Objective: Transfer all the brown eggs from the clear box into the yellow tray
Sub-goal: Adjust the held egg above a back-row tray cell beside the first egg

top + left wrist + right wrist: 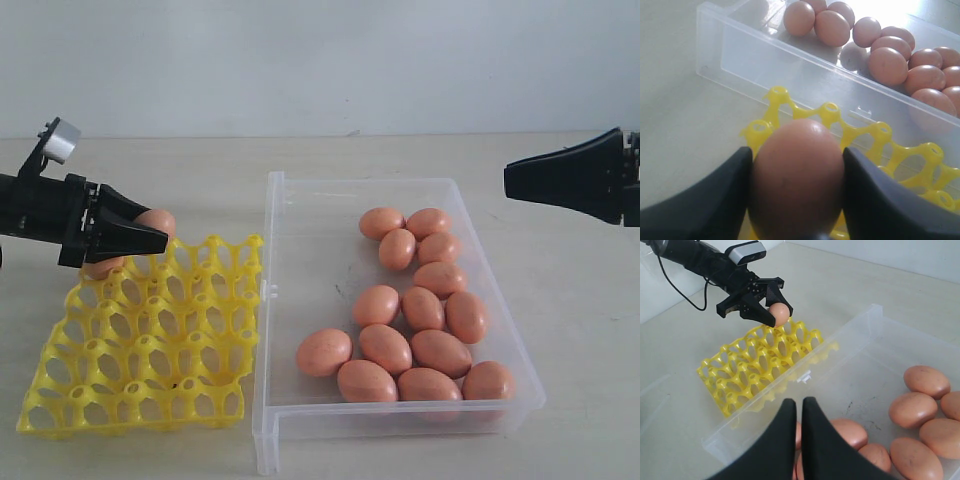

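Pinching brown egg (157, 220) in left claw (796, 150), hovering over far-left corner of yellow tray (60, 410), tray lying straight below. Holding right claw (800, 401) pressed together, empty, near clear box (320, 230) far-right corner; other eggs (410, 345) lying inside.

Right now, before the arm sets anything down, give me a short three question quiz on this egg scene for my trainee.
1. True or false: the yellow tray already has several eggs sitting in its cups.
2. Which gripper holds a brown egg? A) left gripper B) right gripper C) neither
3. Where do the loose eggs lie?

Key: 1 false, all the cups but one look empty. 2 A. 3 in the clear box.
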